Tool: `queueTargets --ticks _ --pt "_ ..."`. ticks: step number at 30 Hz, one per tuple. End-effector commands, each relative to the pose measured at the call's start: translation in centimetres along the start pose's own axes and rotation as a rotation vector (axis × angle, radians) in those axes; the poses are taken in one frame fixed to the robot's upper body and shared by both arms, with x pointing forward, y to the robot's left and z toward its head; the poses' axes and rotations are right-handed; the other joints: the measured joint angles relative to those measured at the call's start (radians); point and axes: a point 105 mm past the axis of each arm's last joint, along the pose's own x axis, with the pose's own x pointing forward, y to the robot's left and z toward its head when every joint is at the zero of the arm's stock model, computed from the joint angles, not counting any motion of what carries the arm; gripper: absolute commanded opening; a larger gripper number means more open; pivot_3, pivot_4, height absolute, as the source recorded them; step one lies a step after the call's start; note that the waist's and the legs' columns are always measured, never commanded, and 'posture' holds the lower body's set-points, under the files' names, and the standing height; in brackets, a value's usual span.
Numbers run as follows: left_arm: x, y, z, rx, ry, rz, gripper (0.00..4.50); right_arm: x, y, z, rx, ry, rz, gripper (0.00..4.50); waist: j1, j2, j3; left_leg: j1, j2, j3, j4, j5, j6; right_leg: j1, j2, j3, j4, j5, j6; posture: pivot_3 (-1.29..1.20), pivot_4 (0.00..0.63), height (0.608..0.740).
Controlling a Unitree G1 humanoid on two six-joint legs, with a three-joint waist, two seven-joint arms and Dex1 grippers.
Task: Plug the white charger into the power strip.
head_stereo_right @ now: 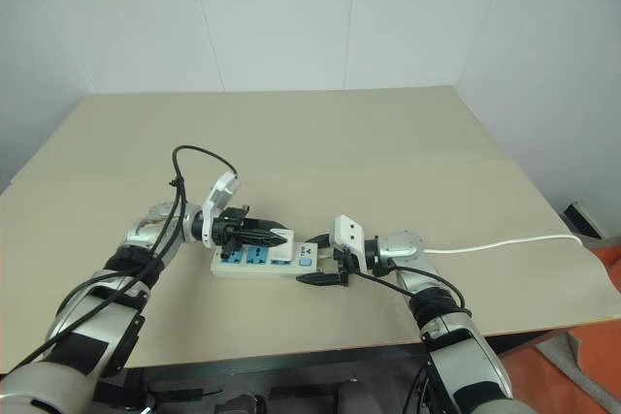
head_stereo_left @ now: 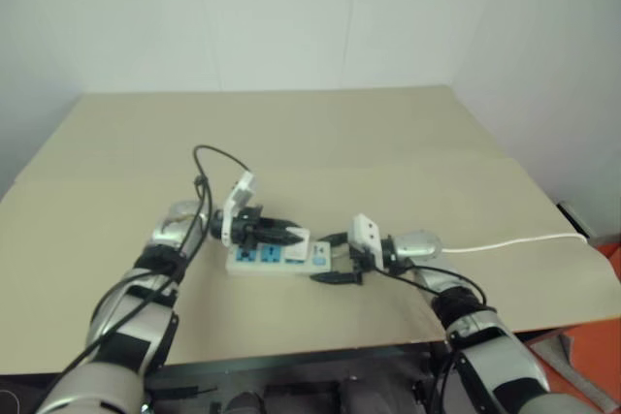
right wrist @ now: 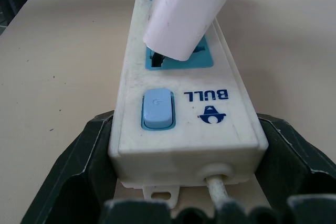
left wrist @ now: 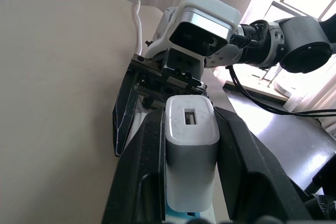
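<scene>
Lying flat on the beige tabletop (head_stereo_right: 388, 133), the long white plastic power strip with blue-faced sockets (head_stereo_right: 254, 260) sits near the table's front edge, between the two arms. The right gripper (head_stereo_right: 325, 257) brackets the strip's switch end, its black fingers (right wrist: 86, 153) spread wide, one along each side of the strip's body where the thin white cable (head_stereo_right: 485, 246) leaves and runs off toward the table's right edge. The left gripper (head_stereo_right: 281, 237) has its fingers clamped on the small white cube-like plastic charger (left wrist: 191, 156), holding it tilted over the blue socket beside the switch (right wrist: 157, 108), its lower end at the socket face.
</scene>
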Motion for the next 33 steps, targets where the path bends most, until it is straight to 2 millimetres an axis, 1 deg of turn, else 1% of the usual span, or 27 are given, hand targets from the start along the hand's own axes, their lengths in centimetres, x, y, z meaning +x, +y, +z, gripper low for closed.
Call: queueTargets --ticks 1,4,8,17,26,30,33 --pt "-0.2 0.1 0.4 0.059 0.020 0.006 0.99 0.6 1.3 -1.7 0.042 0.065 0.050 3.42 0.000 0.000 0.000 0.000 0.000 0.000 0.000 0.000 0.000 0.000 0.000 0.000 0.000 0.000 0.000 0.00 0.150 0.740" --pt "-0.1 -0.1 0.4 0.074 -0.003 -0.005 0.99 0.5 1.4 -1.8 0.043 0.067 0.052 3.42 0.000 0.000 0.000 0.000 0.000 0.000 0.000 0.000 0.000 0.000 0.000 0.000 0.000 0.000 0.000 0.00 0.150 0.740" --pt "-0.4 -0.6 0.1 0.115 -0.020 -0.008 0.99 0.3 1.6 -1.8 0.041 0.066 0.055 3.42 0.001 0.000 0.000 0.000 0.000 0.000 0.000 0.000 0.000 0.000 0.000 0.000 0.000 0.000 0.000 0.00 0.150 0.740" --pt "-1.4 -2.0 -1.7 0.204 0.001 -0.006 0.99 0.3 1.7 -1.6 0.034 0.054 0.063 3.42 0.001 0.000 0.000 0.000 0.000 0.000 -0.001 0.000 0.000 0.000 0.000 0.000 -0.002 0.000 0.000 0.00 0.150 0.740" --pt "-1.8 -2.2 -2.0 0.256 -0.024 0.028 0.99 0.4 2.0 -1.5 0.028 0.039 0.072 3.42 0.001 0.000 0.000 0.000 0.000 0.000 -0.002 0.000 0.000 0.000 0.000 0.000 -0.002 0.000 -0.001 0.00 0.150 0.740" --pt "-1.7 -2.1 -2.5 0.275 -0.029 0.052 0.99 0.3 2.0 -1.4 0.026 0.033 0.070 3.42 0.002 0.000 0.000 0.000 0.000 0.000 -0.002 0.000 0.000 0.000 0.000 0.000 -0.002 0.000 -0.001 0.00 0.150 0.740" --pt "-1.7 -2.4 -3.1 0.268 -0.024 0.043 0.99 0.2 2.0 -1.5 0.026 0.034 0.069 3.42 0.002 0.000 0.000 0.000 0.000 0.000 -0.002 0.000 0.000 0.001 0.000 0.000 -0.002 0.000 -0.001 0.00 0.150 0.740"
